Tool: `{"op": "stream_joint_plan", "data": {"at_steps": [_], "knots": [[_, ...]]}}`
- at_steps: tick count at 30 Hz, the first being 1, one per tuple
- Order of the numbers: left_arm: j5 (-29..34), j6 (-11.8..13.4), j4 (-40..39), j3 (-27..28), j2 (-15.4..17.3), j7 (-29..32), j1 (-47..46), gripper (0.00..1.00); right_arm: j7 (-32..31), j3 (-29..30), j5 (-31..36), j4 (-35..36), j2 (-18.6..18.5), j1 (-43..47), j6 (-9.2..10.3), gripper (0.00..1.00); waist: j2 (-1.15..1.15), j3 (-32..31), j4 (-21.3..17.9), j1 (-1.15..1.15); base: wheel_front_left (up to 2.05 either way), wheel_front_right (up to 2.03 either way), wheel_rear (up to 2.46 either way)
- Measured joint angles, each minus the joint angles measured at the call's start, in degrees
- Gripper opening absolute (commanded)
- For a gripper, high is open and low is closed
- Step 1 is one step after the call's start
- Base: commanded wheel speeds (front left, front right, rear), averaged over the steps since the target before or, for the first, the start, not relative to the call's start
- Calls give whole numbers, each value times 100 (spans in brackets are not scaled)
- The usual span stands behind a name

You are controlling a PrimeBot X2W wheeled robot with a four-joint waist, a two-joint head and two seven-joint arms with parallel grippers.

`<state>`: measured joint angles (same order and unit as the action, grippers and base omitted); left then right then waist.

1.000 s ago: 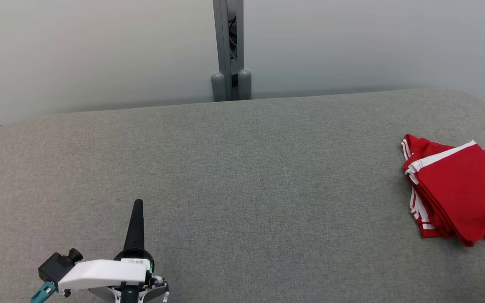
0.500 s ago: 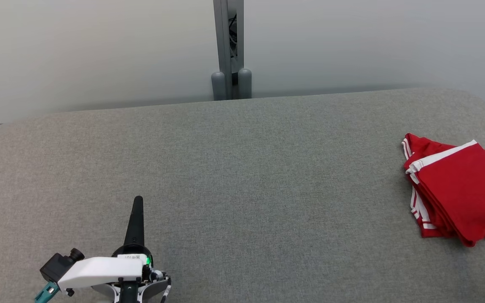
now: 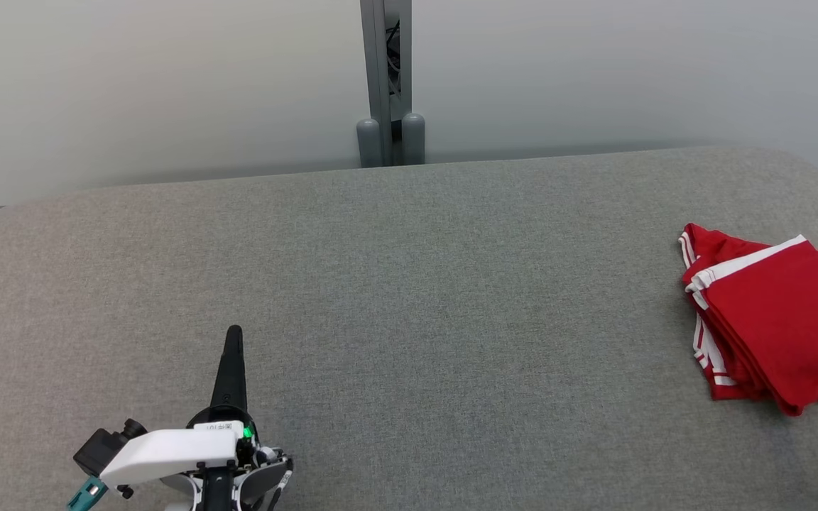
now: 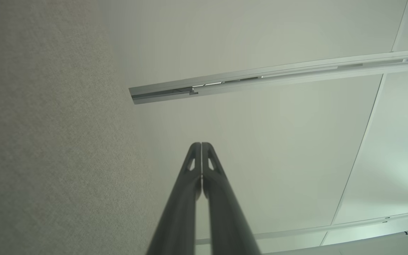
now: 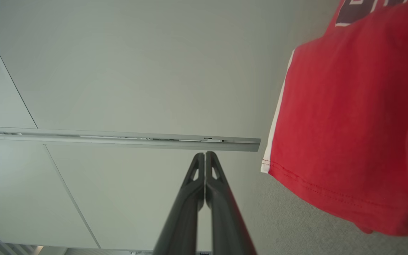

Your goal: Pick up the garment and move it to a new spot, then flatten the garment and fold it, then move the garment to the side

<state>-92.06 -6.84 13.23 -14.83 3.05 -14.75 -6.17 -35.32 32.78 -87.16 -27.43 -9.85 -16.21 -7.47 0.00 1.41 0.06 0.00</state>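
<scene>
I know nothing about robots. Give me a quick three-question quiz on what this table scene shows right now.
1. True or false: the red garment lies folded near the right end of the grey table.
2. The left gripper is: A) open, B) shut on nothing, C) shut on the garment.
3. Fill in: the garment's edges carry ___ stripes.

Key: 1 true; 2 B; 3 white.
</scene>
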Motion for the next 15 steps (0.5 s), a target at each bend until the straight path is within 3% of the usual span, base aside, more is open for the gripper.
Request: {"op": "stream_joint_plan", "data": {"at_steps": [15], "knots": [[-268, -64, 41, 8, -32, -24, -11, 0, -124, 116, -271, -120, -38, -93, 0, 0, 0, 12, 3, 0, 0, 0, 0]]}}
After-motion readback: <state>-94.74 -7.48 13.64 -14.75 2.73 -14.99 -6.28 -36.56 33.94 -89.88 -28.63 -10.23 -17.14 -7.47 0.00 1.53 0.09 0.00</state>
